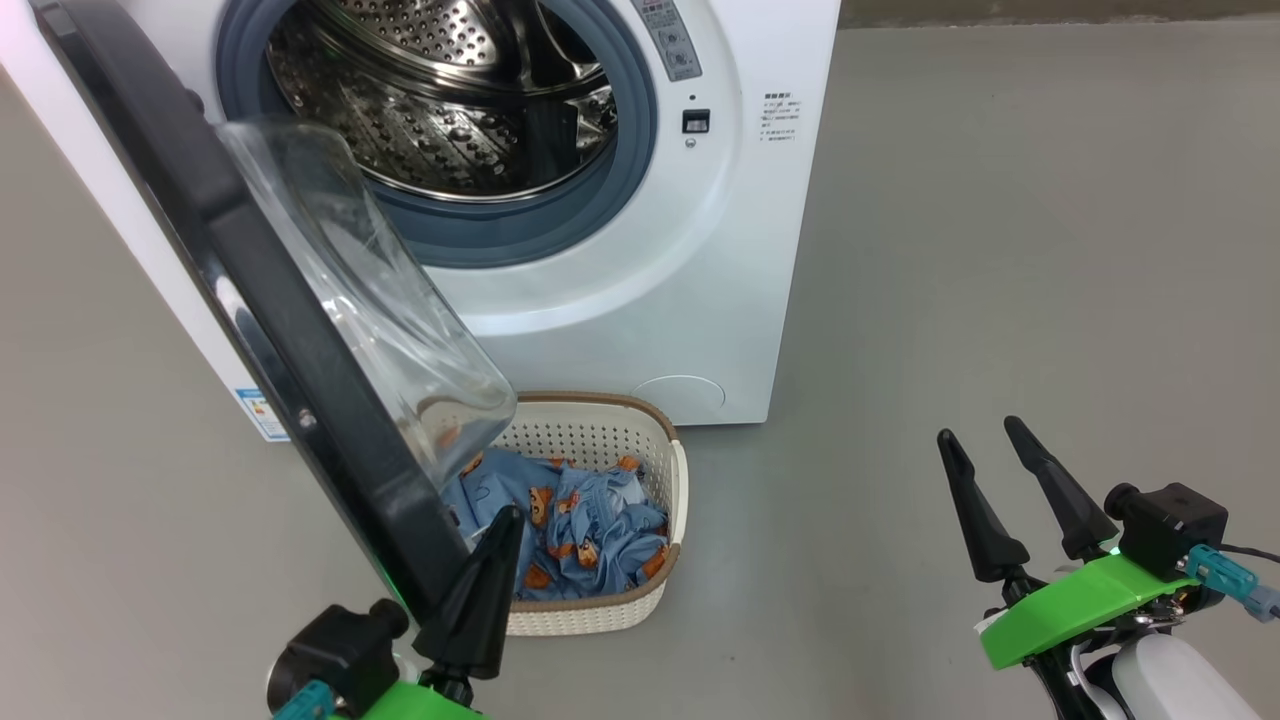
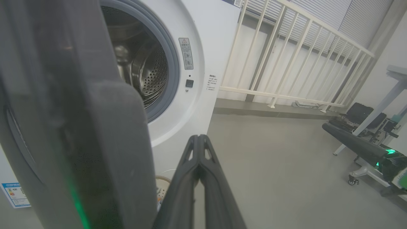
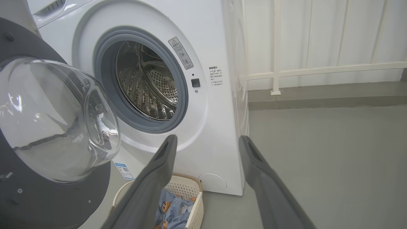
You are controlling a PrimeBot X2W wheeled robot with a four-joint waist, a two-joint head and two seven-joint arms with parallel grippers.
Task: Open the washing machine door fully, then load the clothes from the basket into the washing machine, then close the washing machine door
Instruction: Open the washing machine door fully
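Lower left, the left gripper (image 1: 508,520), fingers pressed together, stands just beside the black rim of the open washing machine door (image 1: 250,290); the clothes (image 1: 590,525) lie in the basket (image 1: 683,480) immediately right of it. The right gripper (image 1: 978,430), lower right, is spread and empty.

The washing machine door (image 1: 270,300) hangs open above the basket (image 1: 590,435) of blue bear-print clothes (image 1: 590,530) before the washing machine (image 1: 690,300).

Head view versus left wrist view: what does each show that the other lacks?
Head view's extras: the bear-print clothes lying in the basket, and the door's clear glass bowl. Left wrist view's extras: a white railing beyond the machine. Shared: the washing machine, its open washing machine door, the steel drum, the shut left gripper, the open right gripper.
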